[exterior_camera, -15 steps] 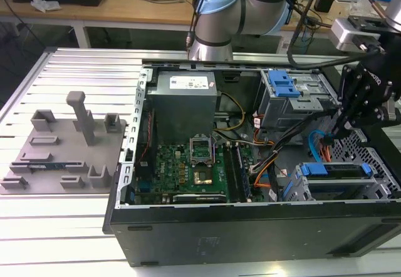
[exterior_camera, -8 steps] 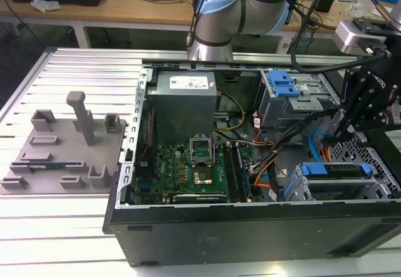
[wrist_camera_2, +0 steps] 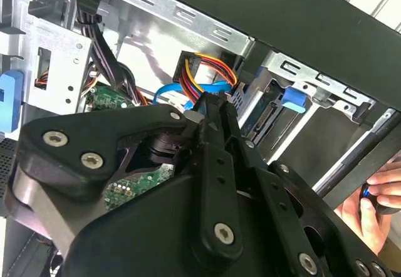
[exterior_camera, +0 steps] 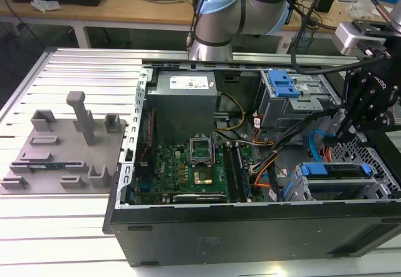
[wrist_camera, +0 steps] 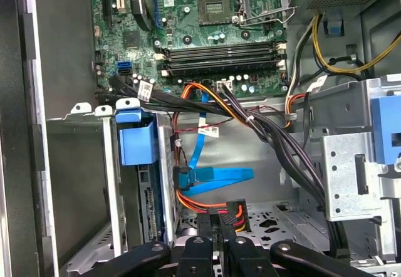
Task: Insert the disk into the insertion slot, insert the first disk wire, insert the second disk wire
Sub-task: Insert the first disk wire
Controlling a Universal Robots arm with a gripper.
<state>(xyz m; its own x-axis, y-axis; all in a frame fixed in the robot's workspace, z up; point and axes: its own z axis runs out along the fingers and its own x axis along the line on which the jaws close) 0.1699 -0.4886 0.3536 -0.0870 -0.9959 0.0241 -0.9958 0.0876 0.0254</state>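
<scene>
Jaws: clenched on the small black plug of the first disk wire [wrist_camera: 229, 215]; in the second wrist view the fingertips [wrist_camera_2: 212, 109] meet just below its orange and red strands.
First disk wire: its orange, red and black strands curve from the plug up toward the motherboard [wrist_camera: 207, 14]. The plug's mating face is hidden by the fingers.
Disk: the disk [exterior_camera: 332, 170] sits inside the insertion slot [exterior_camera: 377, 162], at the case's corner on the exterior view's right. In the first wrist view only its blue carrier and one edge show.
Second disk wire: the light-blue second disk wire [wrist_camera: 216, 177] bends just above the held plug. Its own plug lies beside the slot wall; I cannot tell whether it is seated.
Hand: a person's hand [wrist_camera_2: 376, 205] is at the case's rim, cut off by the frame.
Case: the open case [exterior_camera: 250, 230] stands on the slatted tabletop [exterior_camera: 50, 242].
</scene>
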